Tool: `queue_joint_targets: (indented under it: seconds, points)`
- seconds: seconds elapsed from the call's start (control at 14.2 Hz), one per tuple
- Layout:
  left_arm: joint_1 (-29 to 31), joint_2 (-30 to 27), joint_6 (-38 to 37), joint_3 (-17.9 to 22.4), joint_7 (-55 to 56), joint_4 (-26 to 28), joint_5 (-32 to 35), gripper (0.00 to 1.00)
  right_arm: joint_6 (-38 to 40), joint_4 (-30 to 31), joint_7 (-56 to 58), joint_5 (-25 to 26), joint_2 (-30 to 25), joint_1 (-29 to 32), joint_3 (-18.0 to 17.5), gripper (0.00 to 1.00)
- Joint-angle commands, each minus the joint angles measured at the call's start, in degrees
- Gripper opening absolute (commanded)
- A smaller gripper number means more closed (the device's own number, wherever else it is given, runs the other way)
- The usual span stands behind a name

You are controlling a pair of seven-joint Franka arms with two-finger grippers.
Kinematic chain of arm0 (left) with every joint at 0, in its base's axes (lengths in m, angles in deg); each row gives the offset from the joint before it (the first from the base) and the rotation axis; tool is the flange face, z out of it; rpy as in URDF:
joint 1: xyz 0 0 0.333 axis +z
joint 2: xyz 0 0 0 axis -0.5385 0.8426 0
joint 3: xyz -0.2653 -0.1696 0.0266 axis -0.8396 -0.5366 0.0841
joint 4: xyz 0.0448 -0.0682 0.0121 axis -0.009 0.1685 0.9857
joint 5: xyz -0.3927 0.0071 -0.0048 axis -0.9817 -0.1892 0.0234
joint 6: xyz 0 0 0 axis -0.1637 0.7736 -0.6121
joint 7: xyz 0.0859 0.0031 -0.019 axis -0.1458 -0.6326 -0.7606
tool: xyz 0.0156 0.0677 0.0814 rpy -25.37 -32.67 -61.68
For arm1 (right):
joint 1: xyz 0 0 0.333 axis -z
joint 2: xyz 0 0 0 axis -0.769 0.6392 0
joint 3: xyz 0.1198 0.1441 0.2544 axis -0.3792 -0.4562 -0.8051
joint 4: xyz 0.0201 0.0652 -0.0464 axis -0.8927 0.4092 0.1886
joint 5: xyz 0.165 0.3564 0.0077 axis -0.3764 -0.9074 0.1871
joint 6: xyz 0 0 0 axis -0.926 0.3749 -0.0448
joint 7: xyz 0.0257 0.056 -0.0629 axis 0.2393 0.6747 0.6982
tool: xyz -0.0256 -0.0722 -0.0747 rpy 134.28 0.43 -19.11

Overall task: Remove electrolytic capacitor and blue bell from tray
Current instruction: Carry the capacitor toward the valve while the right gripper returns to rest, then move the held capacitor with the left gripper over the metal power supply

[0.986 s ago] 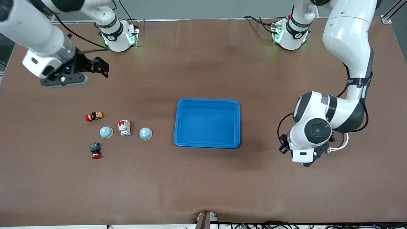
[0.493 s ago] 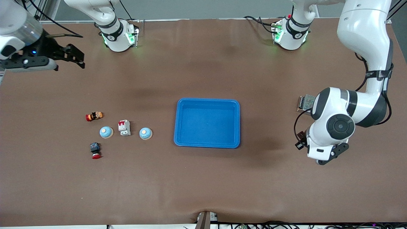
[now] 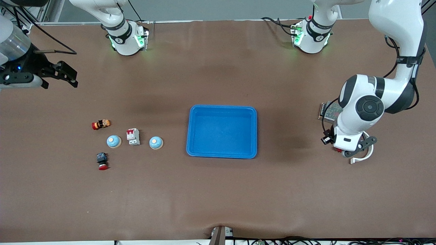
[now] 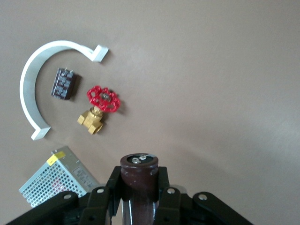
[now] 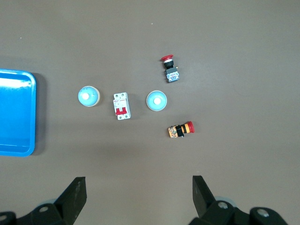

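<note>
Brown table [image 3: 218, 190] (blue tray [image 3: 221, 154], bells [image 3: 156, 143])

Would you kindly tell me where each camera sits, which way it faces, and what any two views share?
Front view: high across the table, facing both arms; shows tray, right pincer, left arm.
Left wrist view: on the left wrist, looking down; left pincer shut on capacitor, valve below.
Right wrist view: on the right wrist, looking down; open right pincer, two bells, breaker.
Shared: front and right wrist views both show bells, breaker and tray.
</note>
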Motion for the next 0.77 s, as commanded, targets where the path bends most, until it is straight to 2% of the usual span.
queue_joint_targets:
  seconds: [0.0,0.21,0.7]
  points:
    - [0.5,-4.0,2.1,-0.3,-0.7,5.2,1.2,0.0,1.1,-5.6,0.6,0.7,2.6,1.3,-0.9,1.0]
    - [1.2,-6.4,7.9,-0.3,-1.2,11.4,1.1,0.0,1.8,-11.1,0.7,0.7,6.9,1.4,-0.9,1.0]
    - [6.1,-9.6,17.3,-0.5,-8.4,20.7,1.2,0.0,3.3,-12.3,1.2,0.6,7.5,1.4,-0.2,1.0]
